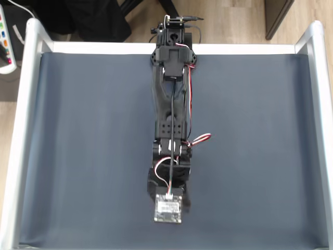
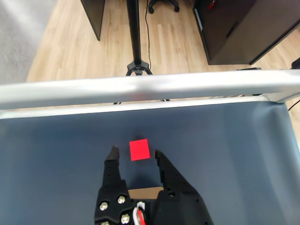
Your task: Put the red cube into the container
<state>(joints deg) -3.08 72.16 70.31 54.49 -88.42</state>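
Status: early, nothing is grasped yet.

Wrist view: the small bright red cube with plain faces point(image 2: 139, 149) lies flat on the dark blue-grey table mat point(image 2: 234, 154), just beyond the tips of the black two-finger gripper point(image 2: 134, 156). The fingers are spread wide, one tip at each side of the cube, with a gap on both sides and no contact visible. The cube sits roughly centred between them, near the table's silvery edge rail point(image 2: 140, 86).

Fixed view: the black arm point(image 1: 171, 104) is stretched out across the mat, with its wrist camera board point(image 1: 168, 208) covering the cube's spot.

A beige-brown patch shows low between the fingers in the wrist view; what it is cannot be told. No metal tin is identifiable, so the drop location is unknown.

Left, by judgement: advance slightly, close on the cube, lift, find the container, release. Basically the whole task.
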